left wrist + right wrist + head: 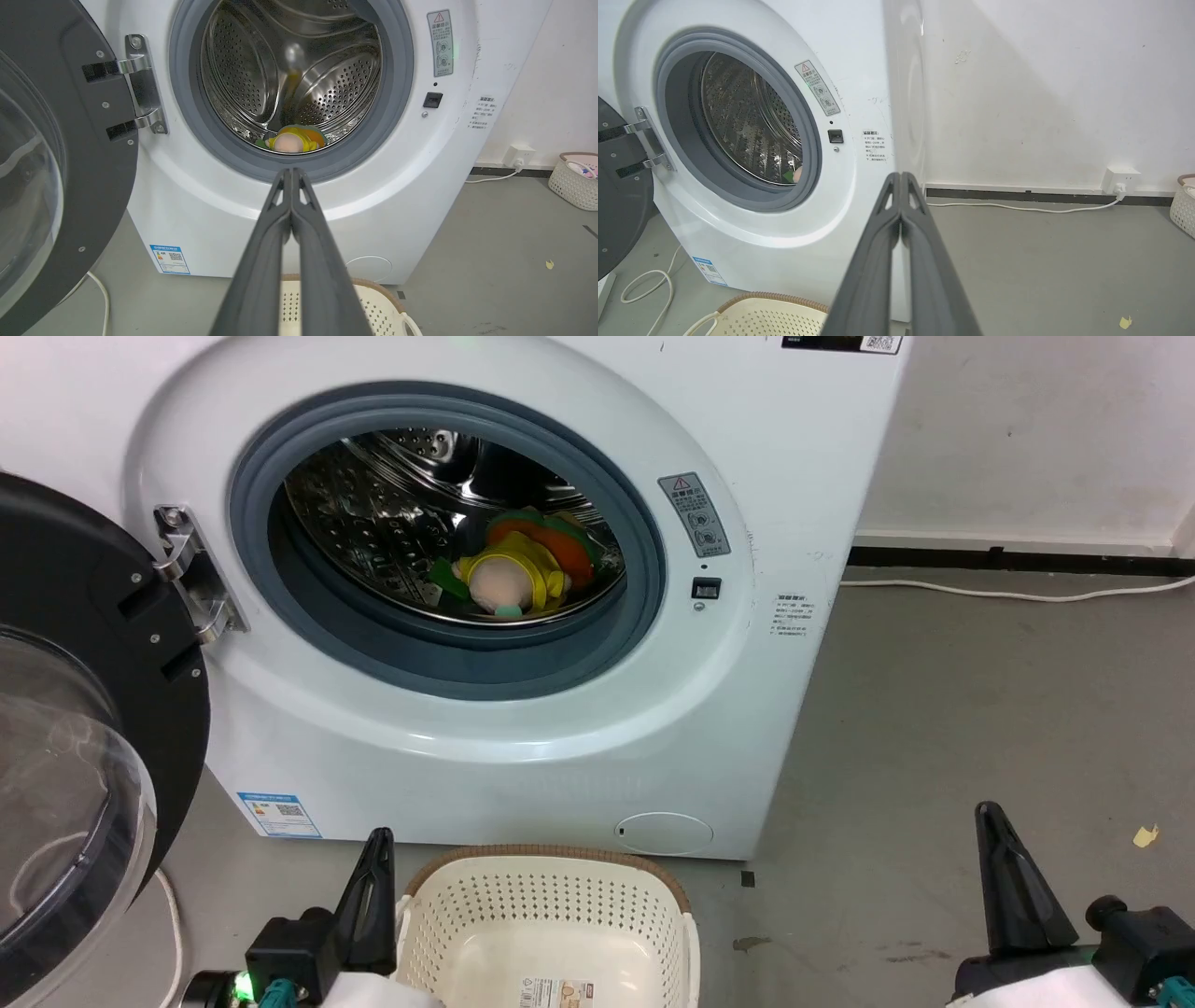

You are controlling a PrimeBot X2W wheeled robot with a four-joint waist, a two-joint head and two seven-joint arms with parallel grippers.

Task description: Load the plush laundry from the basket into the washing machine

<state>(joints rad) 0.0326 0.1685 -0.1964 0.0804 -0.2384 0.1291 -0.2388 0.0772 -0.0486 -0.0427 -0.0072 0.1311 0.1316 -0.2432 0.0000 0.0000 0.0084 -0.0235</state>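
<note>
Plush laundry (518, 574) lies in the drum (373, 513) of the washer (560, 737), its door (93, 616) swung open. The basket (546, 905) sits on the floor (934, 709) just before it. Both the left gripper (290, 171) and right gripper (901, 175) have fingers pressed together.

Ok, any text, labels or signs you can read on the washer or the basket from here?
Grey sticker on the washing machine front: red warning triangle, characters too small to read.
Blue label low on its front: QR code, text too small.
Black print near the front's right edge: blurred.
Sticker on the basket floor: unreadable.
No word reads clearly.
</note>
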